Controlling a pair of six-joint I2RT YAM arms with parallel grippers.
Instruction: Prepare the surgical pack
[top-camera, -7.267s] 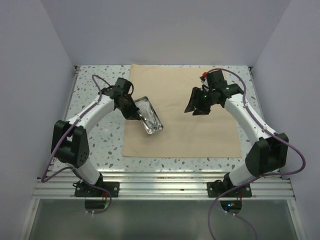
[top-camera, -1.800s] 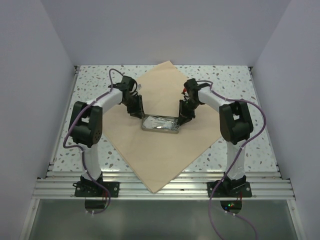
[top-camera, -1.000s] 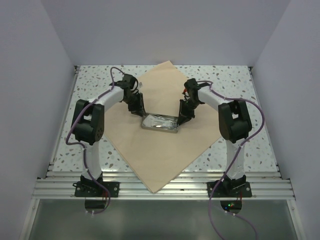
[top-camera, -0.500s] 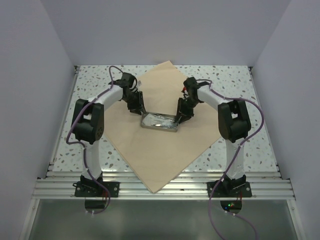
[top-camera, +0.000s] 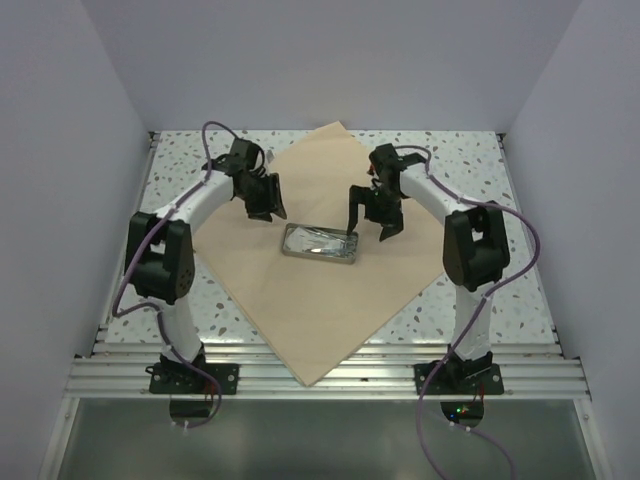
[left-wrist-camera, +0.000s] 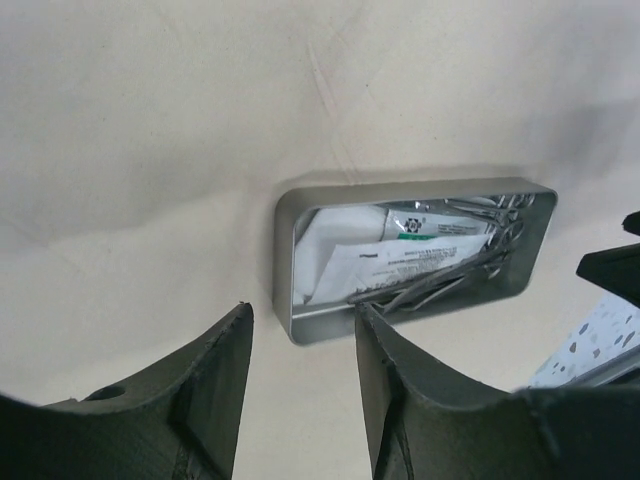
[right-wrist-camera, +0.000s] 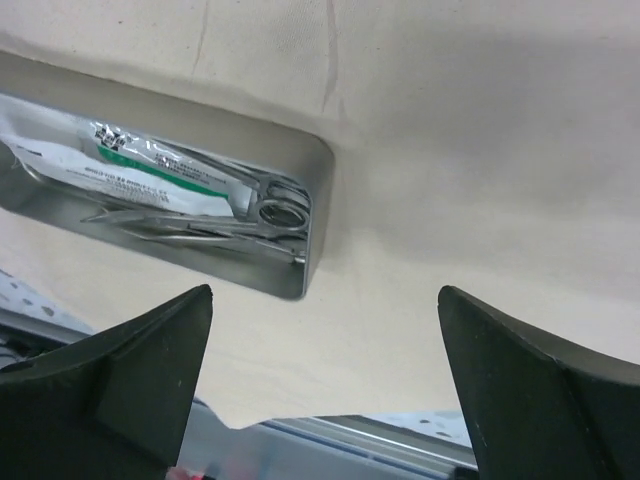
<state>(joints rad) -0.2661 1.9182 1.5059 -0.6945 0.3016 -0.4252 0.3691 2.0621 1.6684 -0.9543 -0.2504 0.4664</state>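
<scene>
Speckled table (top-camera: 480, 290), plain pale walls (top-camera: 320, 60); one beige cloth (top-camera: 320, 320) lies on it as a diamond, its near corner over the aluminium rail (top-camera: 250, 375). One steel tray (top-camera: 320, 243) sits mid-cloth. Just beyond its ends: left gripper (top-camera: 264, 200) partly spread, right gripper (top-camera: 372, 218) spread wide, both empty and clear of the tray. Only the top view shows the whole cloth and both arms. The wrist views show the contents most clearly: white printed packets (left-wrist-camera: 350, 270), at least two, and silver scissor-like instruments (right-wrist-camera: 200, 238), overlapping, count unclear
</scene>
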